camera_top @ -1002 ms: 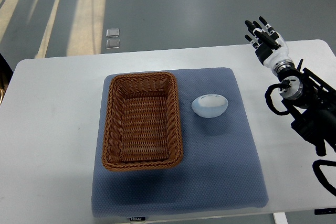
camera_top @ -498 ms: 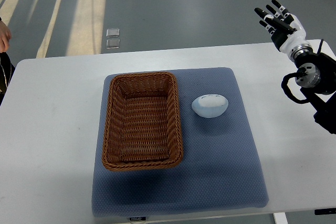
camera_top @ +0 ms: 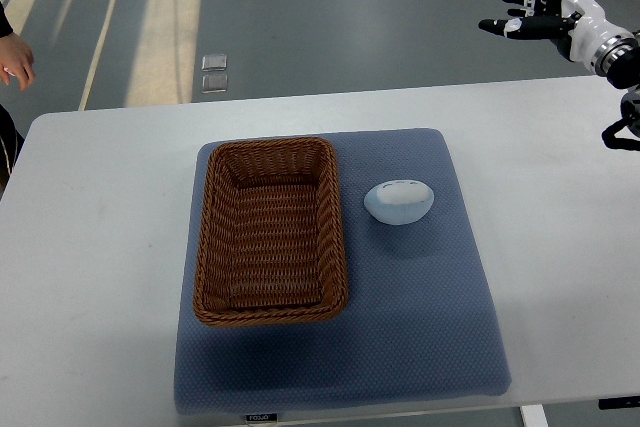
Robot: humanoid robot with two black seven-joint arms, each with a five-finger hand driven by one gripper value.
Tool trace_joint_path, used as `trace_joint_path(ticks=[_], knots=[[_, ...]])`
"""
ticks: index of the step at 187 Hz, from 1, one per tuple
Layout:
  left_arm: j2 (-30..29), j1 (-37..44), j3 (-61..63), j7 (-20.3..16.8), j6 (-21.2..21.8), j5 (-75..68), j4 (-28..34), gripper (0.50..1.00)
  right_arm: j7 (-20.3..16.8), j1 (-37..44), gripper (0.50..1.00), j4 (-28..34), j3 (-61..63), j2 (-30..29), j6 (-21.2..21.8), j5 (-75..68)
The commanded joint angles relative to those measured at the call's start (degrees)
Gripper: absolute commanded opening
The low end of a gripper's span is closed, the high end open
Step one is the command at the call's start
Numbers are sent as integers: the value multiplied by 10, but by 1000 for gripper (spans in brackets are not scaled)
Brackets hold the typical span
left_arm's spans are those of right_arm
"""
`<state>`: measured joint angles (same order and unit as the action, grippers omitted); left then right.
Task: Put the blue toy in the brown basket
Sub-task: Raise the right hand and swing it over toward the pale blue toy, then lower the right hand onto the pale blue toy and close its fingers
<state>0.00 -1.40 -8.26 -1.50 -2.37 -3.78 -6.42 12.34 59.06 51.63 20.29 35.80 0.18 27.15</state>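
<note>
A pale blue rounded toy (camera_top: pixel 399 201) lies on the blue-grey mat (camera_top: pixel 430 317), just right of the brown wicker basket (camera_top: pixel 270 230). Nothing lies inside the basket. My right hand (camera_top: pixel 532 9) is raised at the top right corner, beyond the table's far edge and well away from the toy. Its fingers are spread and hold nothing. My left arm does not show.
The mat lies on a white table (camera_top: pixel 100 247). A person's hand (camera_top: pixel 14 57) shows at the left edge, beyond the table's far left corner. Grey floor lies past the table's far edge.
My right hand has risen and moved up and to the right, off the table's far right corner. A person's hand has come into view at the left edge.
</note>
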Motion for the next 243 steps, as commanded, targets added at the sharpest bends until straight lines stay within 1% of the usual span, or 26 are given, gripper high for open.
trace_joint_path(ticks=[1, 14, 26, 37, 53, 72, 81, 117, 162, 202, 219, 243], knots=[[0, 0, 0, 0, 0, 0, 0, 1000, 0, 33, 911, 29, -40, 23, 44, 92], [0, 0, 0, 0, 0, 0, 0, 1000, 0, 60, 911, 56, -63, 37, 89, 162], [0, 0, 0, -1, 0, 0, 0, 1000, -1, 78, 911, 73, -78, 43, 114, 212], [0, 0, 0, 0, 0, 0, 0, 1000, -14, 103, 911, 88, -94, 42, 145, 273], [0, 0, 0, -1, 0, 0, 0, 1000, -34, 120, 911, 103, -106, 37, 171, 320], [0, 0, 0, 0, 0, 0, 0, 1000, -46, 134, 911, 134, -133, 33, 207, 370], [0, 0, 0, 0, 0, 0, 0, 1000, -50, 139, 911, 143, -146, 28, 214, 386], [0, 0, 0, 0, 0, 0, 0, 1000, -68, 140, 911, 153, -181, 6, 216, 416], [0, 0, 0, 0, 0, 0, 0, 1000, -75, 128, 911, 153, -197, -32, 214, 424], [0, 0, 0, -1, 0, 0, 0, 1000, -79, 94, 909, 127, -215, -78, 204, 469], [0, 0, 0, 0, 0, 0, 0, 1000, -83, 91, 909, 126, -219, -83, 195, 482], [0, 0, 0, -1, 0, 0, 0, 1000, -87, 89, 907, 125, -219, -91, 195, 484]])
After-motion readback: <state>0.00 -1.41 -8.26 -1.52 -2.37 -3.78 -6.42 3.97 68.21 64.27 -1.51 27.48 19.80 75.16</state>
